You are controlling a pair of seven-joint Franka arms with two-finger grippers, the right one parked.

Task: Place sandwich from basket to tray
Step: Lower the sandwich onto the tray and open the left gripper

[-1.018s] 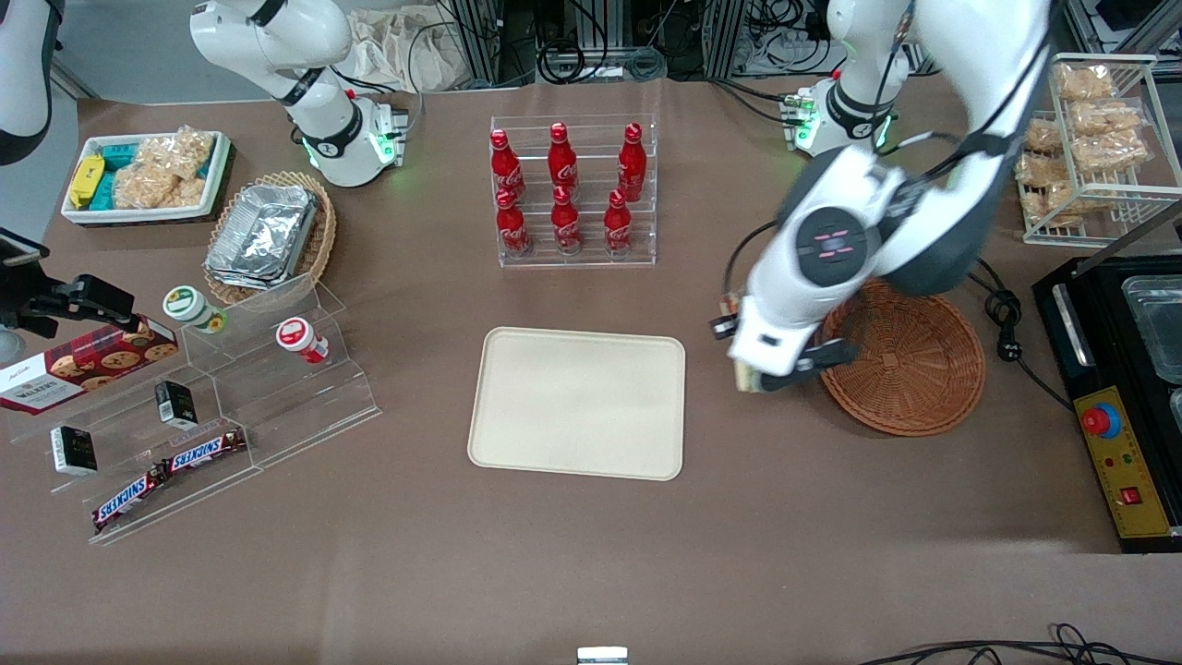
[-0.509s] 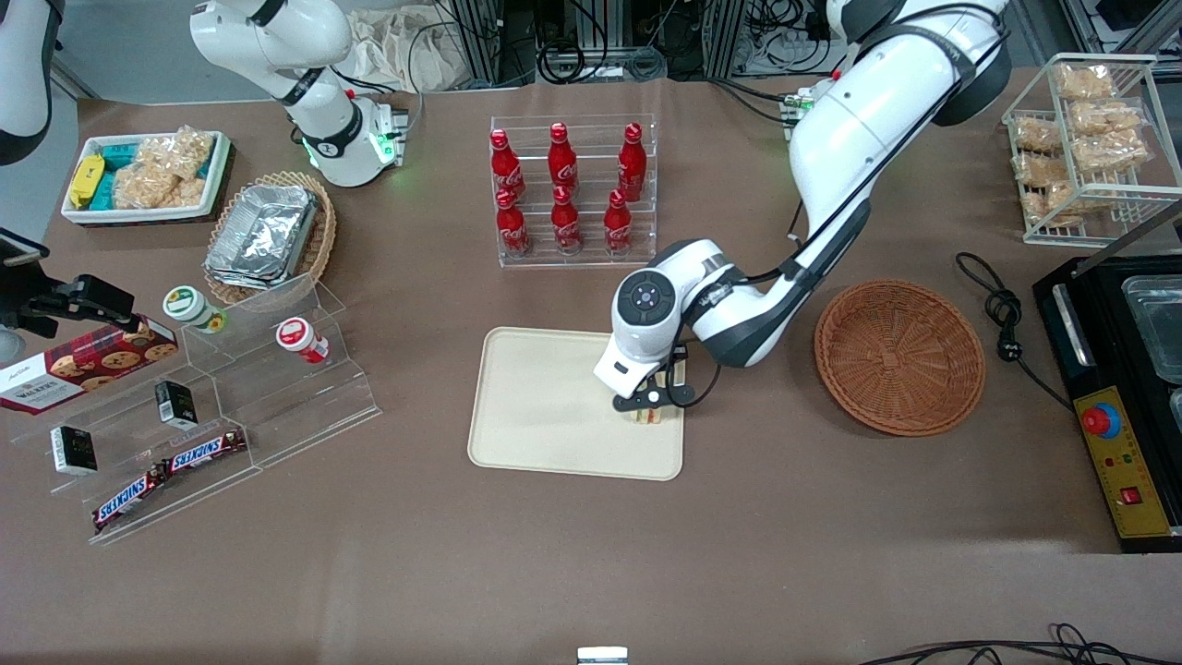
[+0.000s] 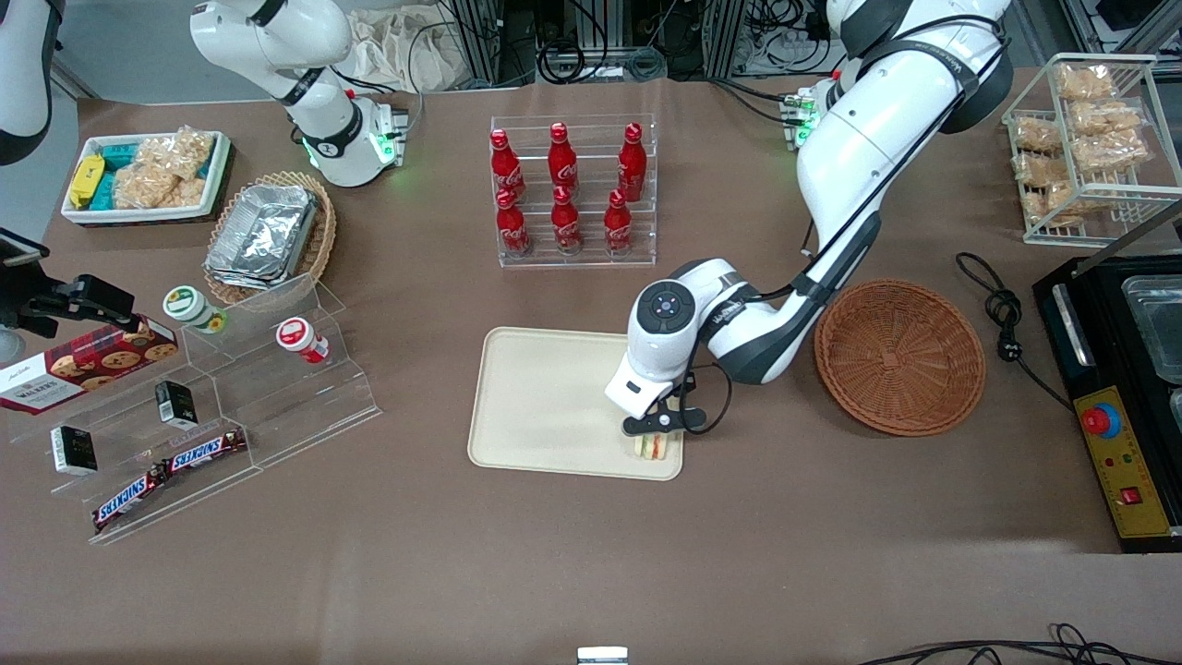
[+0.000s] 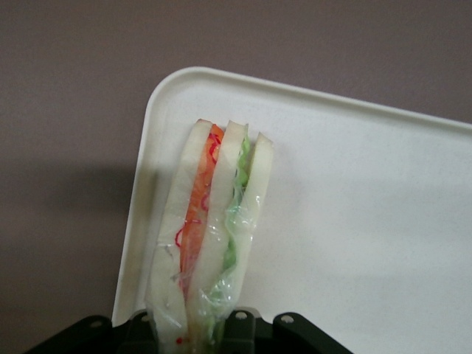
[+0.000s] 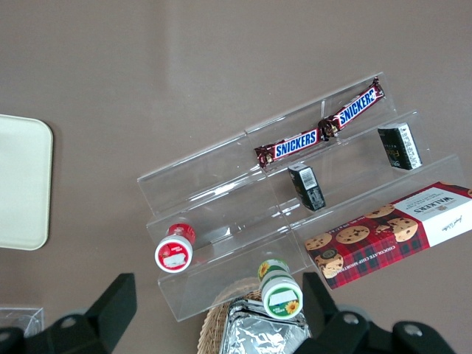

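The gripper (image 3: 657, 427) sits low over the tray's (image 3: 545, 406) corner nearest the front camera on the working arm's side, at centre frame in the front view, slightly below the middle. Its fingers are clamped on the sandwich (image 3: 652, 447); the wrist view shows the wrapped wedge (image 4: 209, 243) running straight out from between the dark finger bases, edge-on, with three pale bread slices, an orange-red layer and a green layer under clear film. The sandwich's outer end lies over the tray surface just inside the rounded corner rim (image 4: 151, 118). Whether it rests on the tray or hangs just above it, cannot tell.

The tray lies flat on the brown table (image 3: 591, 563), with the rest of its surface bare. The basket (image 3: 900, 356), reddish-brown wicker, sits right of centre in the front view, toward the working arm's end, apart from the tray, with nothing in it.

Upper centre of the front view: a clear rack of red cola bottles (image 3: 565, 189), farther from the camera than the tray. Left part of the frame: clear stepped shelves (image 3: 231, 406) with Snickers bars (image 3: 171, 469), small jars and a cookie box (image 3: 83, 362). Upper left: a tan basket with foil containers (image 3: 266, 235) and a white bin of snacks (image 3: 146, 175). Upper right: a wire rack of packets (image 3: 1090, 139).
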